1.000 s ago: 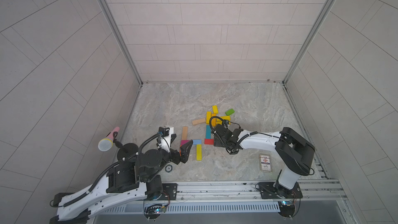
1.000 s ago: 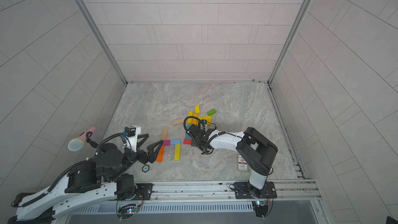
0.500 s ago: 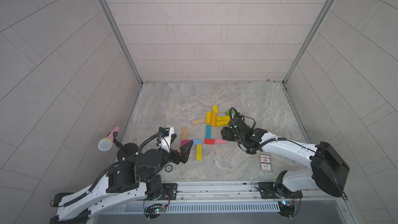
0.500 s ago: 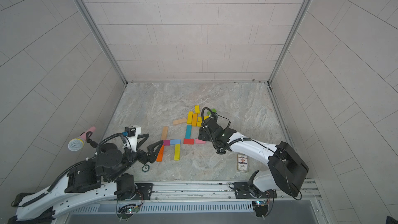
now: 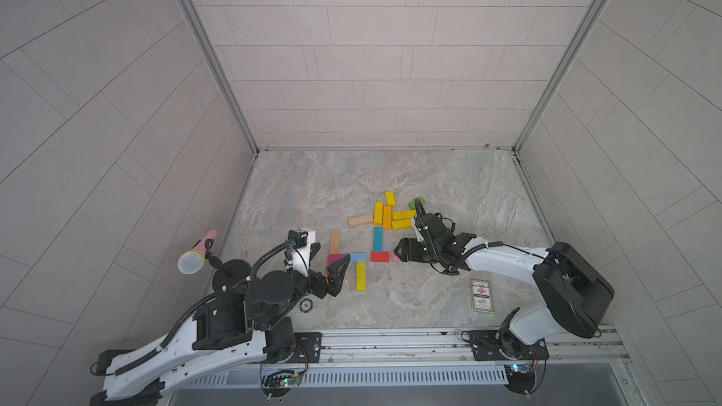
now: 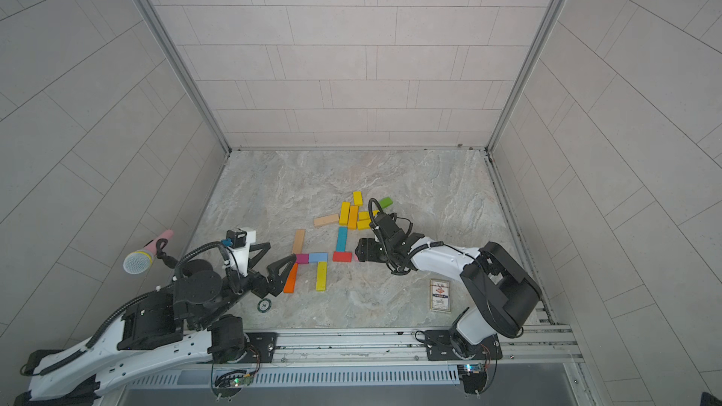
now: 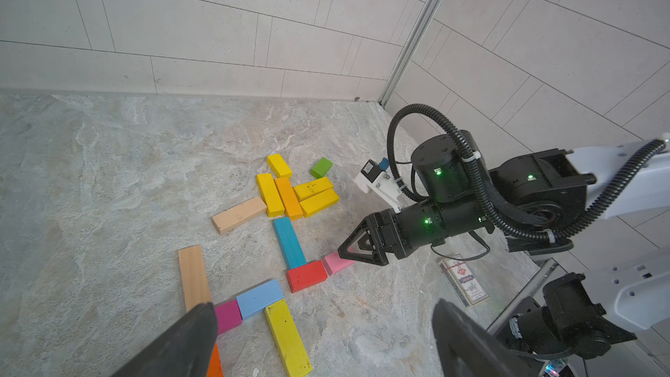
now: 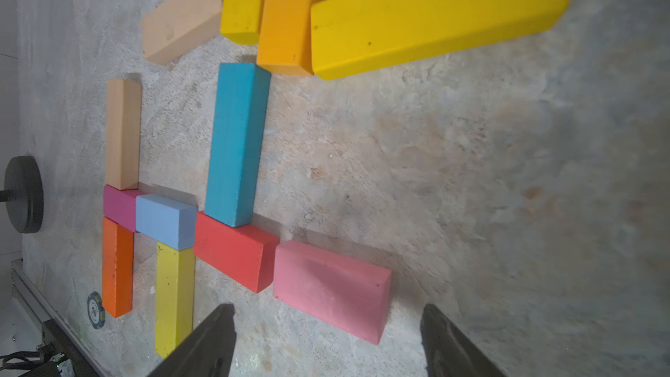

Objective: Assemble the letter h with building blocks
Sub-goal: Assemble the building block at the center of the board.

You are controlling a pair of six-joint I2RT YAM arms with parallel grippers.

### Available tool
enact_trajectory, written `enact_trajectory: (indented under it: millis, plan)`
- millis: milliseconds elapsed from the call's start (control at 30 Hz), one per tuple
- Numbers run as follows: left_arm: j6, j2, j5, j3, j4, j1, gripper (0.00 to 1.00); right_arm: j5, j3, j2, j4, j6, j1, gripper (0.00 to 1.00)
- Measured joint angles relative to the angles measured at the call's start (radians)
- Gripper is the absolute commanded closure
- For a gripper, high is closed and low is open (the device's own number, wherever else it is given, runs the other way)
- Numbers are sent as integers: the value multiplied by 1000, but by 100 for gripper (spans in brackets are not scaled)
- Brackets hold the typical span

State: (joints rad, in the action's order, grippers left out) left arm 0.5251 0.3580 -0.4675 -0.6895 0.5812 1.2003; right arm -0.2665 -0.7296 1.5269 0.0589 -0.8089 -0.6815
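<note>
A: Pulled back to the right since a second ago, going by the right gripper (image 5: pixel 397 250)?
B: Yes. Crouched then over the red block (image 5: pixel 379 256) and teal block (image 5: pixel 377 239); clear of both now.
A: Gripping anything?
B: Nothing. Fingers spread wide, with the pink block (image 8: pixel 330 288) lying flat just ahead of the tips. Hidden a second ago, now butted against the red block's end.
A: Starting nearest, then?
B: Left gripper (image 6: pixel 275 256) as before: spread fully, empty, beside the orange block (image 6: pixel 290 278) and magenta block (image 6: pixel 302 258).
A: Beyond?
B: Same layout: light-blue block (image 6: pixel 318 257) beside the magenta, long yellow block (image 6: pixel 321 276) in front of the blue, long wood block (image 6: pixel 298 241) behind the magenta. Farthest, same loose cluster of yellow blocks (image 6: pixel 344 212), short wood block (image 6: pixel 326 220) and green block (image 6: pixel 385 201).
</note>
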Motion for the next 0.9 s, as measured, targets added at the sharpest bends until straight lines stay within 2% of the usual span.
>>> enact_trajectory:
  millis: [900]
  plan:
    - [-1,2,-1,0,0,0,0,-21,-1,39,-48,-38,-20,20]
